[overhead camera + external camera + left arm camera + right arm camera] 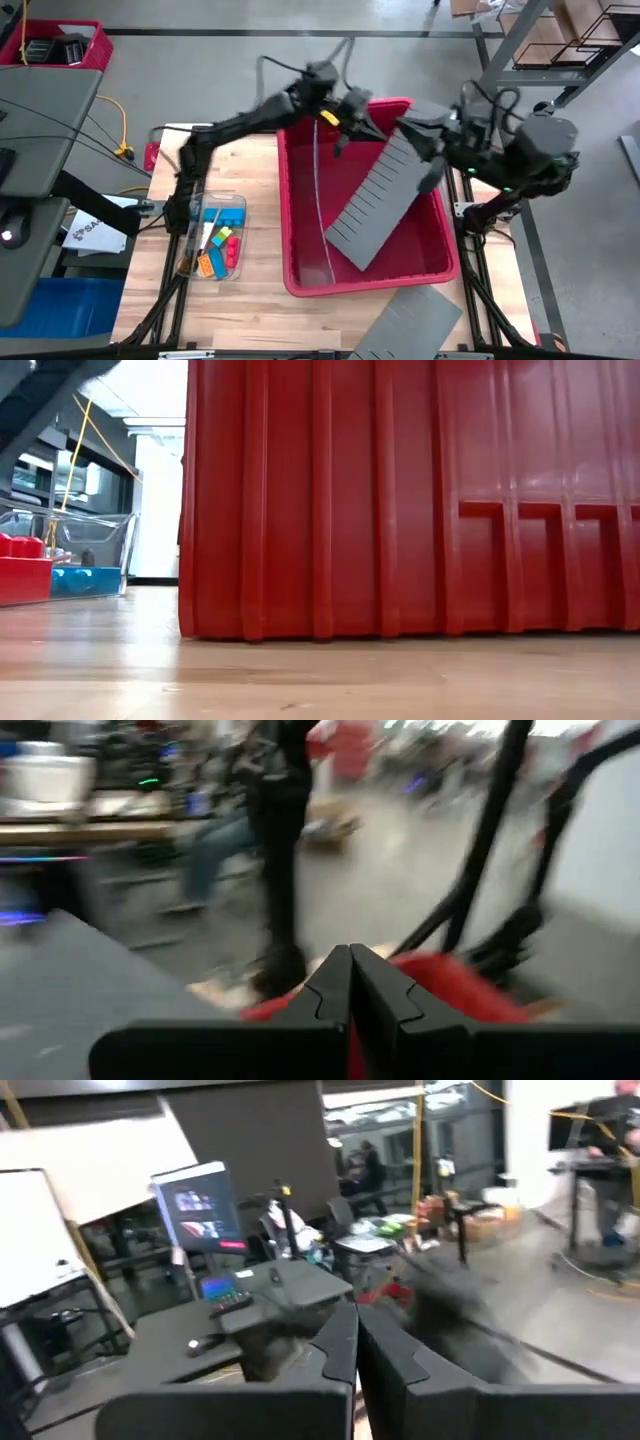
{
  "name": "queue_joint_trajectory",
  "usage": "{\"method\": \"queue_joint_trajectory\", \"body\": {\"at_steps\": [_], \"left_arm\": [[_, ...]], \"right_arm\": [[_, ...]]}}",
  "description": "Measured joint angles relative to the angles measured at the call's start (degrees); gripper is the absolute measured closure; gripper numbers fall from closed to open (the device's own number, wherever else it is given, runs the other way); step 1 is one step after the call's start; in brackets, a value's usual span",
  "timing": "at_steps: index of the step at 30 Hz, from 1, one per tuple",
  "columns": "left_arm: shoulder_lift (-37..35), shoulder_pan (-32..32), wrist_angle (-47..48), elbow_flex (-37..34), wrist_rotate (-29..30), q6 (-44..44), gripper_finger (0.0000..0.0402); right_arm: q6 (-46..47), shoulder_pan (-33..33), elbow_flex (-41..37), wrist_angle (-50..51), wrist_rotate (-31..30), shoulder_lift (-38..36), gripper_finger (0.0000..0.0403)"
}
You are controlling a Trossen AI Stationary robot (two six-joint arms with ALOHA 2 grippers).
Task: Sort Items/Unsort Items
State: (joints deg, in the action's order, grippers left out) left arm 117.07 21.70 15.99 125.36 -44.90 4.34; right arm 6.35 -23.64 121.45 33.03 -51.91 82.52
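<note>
Items (pixel 215 245) lay in clear tray (pixel 238 205), well apart from left gripper (pixel 345 120) and right gripper (pixel 435 140), both closed, empty, over red bin (pixel 440 265)

A grey concrete floor (pixel 200 80) was seen around the wooden counter (pixel 260 310). A grey desk (pixel 40 180) stood beside it, and metal shelving (pixel 560 40) lay beyond. Bright light was cast through a doorway (pixel 160 500).

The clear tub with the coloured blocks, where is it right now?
In the high view the clear tub sits on the table's left side, beside the big red bin and next to the left arm's base.
</note>
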Motion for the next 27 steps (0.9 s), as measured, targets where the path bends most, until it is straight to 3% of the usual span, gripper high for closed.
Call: {"method": "queue_joint_trajectory", "body": {"at_steps": [5,9,13,18,22,27], "left_arm": [[-10.4,0.1,18.7,0.4,13.8,14.4,0.0401],[-16.8,1.0,28.8,0.0,15.3,17.0,0.0401],[-24.5,4.5,33.8,-0.2,18.4,16.9,0.0401],[-32.3,8.4,34.6,-5.6,24.3,13.9,0.0401],[-38.4,10.7,33.3,-10.3,29.4,10.9,0.0401],[-41.3,10.9,32.3,-15.3,30.0,9.4,0.0401]], "right_arm": [[11.6,-2.4,0.1,15.6,-6.7,-1.4,0.0402],[27.2,-1.0,0.0,34.6,-7.5,-1.8,0.0394],[45.6,4.3,-0.3,58.2,-4.5,-2.2,0.0344],[45.7,15.0,-8.0,50.4,-5.1,-6.3,0.0235],[58.5,24.5,-11.7,56.0,-4.6,-6.8,0.0158],[66.8,35.2,-18.1,56.9,-1.5,-6.8,0.0117]]}}
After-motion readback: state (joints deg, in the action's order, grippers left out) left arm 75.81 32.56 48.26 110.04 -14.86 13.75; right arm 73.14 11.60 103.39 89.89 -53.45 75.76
